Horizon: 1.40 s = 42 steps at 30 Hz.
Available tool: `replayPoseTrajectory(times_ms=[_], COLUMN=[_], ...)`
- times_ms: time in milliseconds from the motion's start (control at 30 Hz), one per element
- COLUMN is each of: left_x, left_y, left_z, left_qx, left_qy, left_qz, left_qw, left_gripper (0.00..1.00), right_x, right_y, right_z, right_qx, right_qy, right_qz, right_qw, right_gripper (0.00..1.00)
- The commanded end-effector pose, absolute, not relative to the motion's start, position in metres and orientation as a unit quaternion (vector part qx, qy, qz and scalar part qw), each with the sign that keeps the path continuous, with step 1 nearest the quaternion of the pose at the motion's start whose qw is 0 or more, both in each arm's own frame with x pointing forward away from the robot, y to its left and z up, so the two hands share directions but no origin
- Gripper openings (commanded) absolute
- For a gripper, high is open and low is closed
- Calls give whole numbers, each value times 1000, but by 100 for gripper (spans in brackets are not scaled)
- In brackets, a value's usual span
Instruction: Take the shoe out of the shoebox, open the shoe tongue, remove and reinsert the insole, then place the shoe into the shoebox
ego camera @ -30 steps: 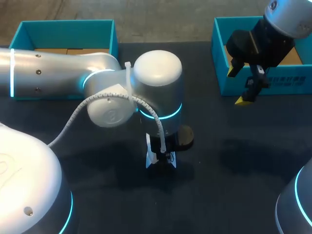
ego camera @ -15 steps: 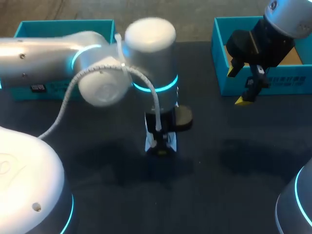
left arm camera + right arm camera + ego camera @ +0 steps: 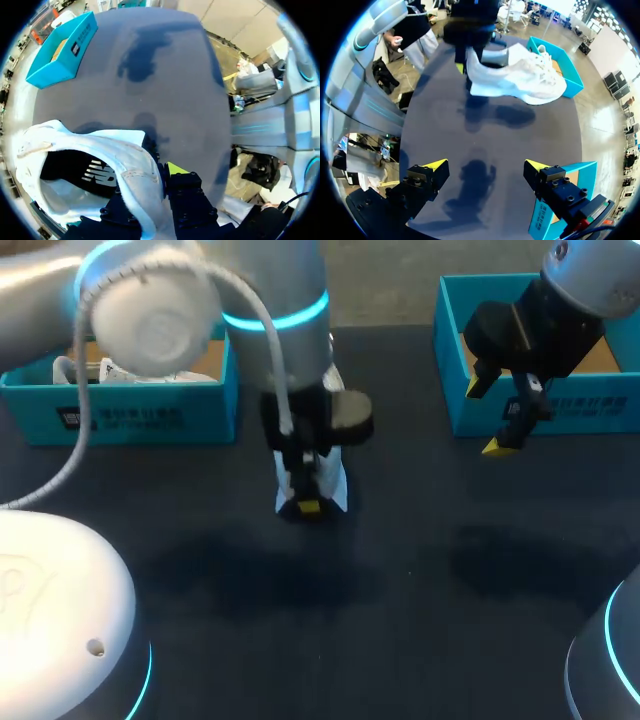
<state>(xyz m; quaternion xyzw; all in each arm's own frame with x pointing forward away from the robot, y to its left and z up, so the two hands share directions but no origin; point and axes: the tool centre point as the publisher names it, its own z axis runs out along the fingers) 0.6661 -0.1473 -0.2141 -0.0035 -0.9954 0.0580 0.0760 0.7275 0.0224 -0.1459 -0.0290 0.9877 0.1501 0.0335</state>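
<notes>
- Table: dark top; 2 teal shoeboxes at far edge.
- L arm: comes in from left, wrist over mid-table.
- L shoebox: 2nd white shoe inside.
- R shoebox: brown cardboard floor showing.
- Shoe: white w/ dark lining, off the table, shadow beneath; hangs betw. the boxes, nearer L shoebox.
- L gripper: fingers pinch shoe's heel collar, 1 inside, 1 outside.
- R gripper: fingers spread wide, nothing betw. them; above table just in front of R shoebox, well apart from shoe.
</notes>
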Motion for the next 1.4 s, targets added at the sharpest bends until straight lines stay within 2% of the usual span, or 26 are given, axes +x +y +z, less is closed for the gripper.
replayPoseTrajectory(times_ms=[33,833,1400], left_x=[676,676,741], left_y=[-126,-126,-14], left_z=[-170,-170,-156], left_qx=[6,6,-30], left_qy=[-994,-994,-996], left_qz=[64,64,58], left_qw=[84,84,65], left_gripper=[0,0,0], right_x=[729,729,729], right_y=[24,24,24], right_z=[-147,-147,-147], right_qx=[-28,-28,-28], right_qy=[988,988,988], right_qz=[149,149,149], right_qw=[33,33,33], right_gripper=[100,100,100])
